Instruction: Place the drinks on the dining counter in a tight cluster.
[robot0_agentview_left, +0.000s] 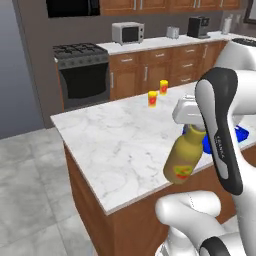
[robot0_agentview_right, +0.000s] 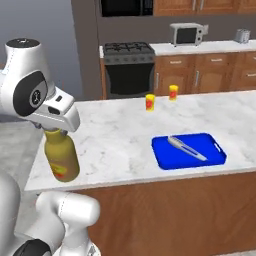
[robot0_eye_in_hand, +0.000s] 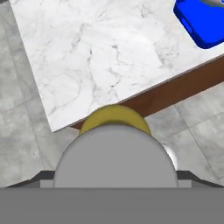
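A tall mustard-yellow bottle (robot0_agentview_left: 182, 160) with a red-yellow label hangs from my gripper (robot0_agentview_left: 193, 126), which is shut on its grey cap. It hangs upright at the near corner of the dining counter (robot0_agentview_left: 115, 135), a white marble slab on brown wood panels. From the right base view the bottle (robot0_agentview_right: 61, 160) hangs under the gripper (robot0_agentview_right: 56, 131) by the counter's (robot0_agentview_right: 115, 140) front left corner. Looking down from the hand, the grey cap (robot0_eye_in_hand: 114, 159) and yellow shoulder (robot0_eye_in_hand: 114, 116) lie just off the counter's (robot0_eye_in_hand: 87, 52) edge, over the floor. My fingertips show on both sides of the cap.
A blue tray (robot0_agentview_right: 165, 156) holding a grey utensil (robot0_agentview_right: 186, 148) lies on the counter's near right part. Two small yellow jars with red labels (robot0_agentview_right: 150, 102) (robot0_agentview_right: 173, 92) stand at the far edge. Behind are a stove (robot0_agentview_left: 82, 70), drawer cabinets and a microwave (robot0_agentview_left: 128, 33).
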